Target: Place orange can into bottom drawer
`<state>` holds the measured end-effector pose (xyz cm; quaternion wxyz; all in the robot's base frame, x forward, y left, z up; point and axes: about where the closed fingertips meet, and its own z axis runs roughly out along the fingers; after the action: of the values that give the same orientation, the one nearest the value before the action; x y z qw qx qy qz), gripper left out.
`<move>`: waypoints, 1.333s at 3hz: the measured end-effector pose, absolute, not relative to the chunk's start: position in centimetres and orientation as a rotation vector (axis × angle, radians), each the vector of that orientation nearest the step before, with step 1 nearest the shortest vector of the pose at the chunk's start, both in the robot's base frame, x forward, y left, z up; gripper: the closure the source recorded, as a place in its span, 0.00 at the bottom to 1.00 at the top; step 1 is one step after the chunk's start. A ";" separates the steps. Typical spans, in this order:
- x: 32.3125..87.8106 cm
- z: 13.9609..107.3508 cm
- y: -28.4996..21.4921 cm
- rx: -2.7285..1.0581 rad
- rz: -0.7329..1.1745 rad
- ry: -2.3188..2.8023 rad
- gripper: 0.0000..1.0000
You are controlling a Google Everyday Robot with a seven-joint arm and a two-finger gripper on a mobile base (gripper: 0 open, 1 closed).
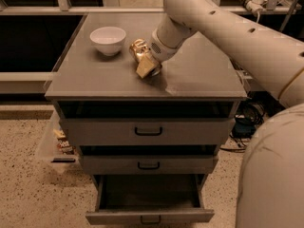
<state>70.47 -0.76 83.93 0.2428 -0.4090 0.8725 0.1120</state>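
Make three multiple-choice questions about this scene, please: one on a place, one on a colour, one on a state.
1. Where is the orange can?
A. inside the bottom drawer
B. at the tool, over the cabinet top
C. on the floor

2. What colour is the bowl?
A. white
B. blue
C. black

3. In what state is the bottom drawer?
A. pulled open
B. pushed fully shut
C. removed from the cabinet

Answers:
1 B, the can shows beside the tool, right of the bowl.
2 A, the bowl is plainly white against the grey top.
3 A, its front stands forward and its inside is visible.
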 end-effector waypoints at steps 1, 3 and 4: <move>70.5 83.9 -0.8 -1.118 0.306 2.384 1.00; 69.2 85.2 -1.4 -1.193 0.298 2.378 1.00; 65.2 87.4 -3.7 -1.278 0.276 2.420 1.00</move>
<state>65.25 -3.69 87.40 0.1940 -0.4559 0.8630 0.0986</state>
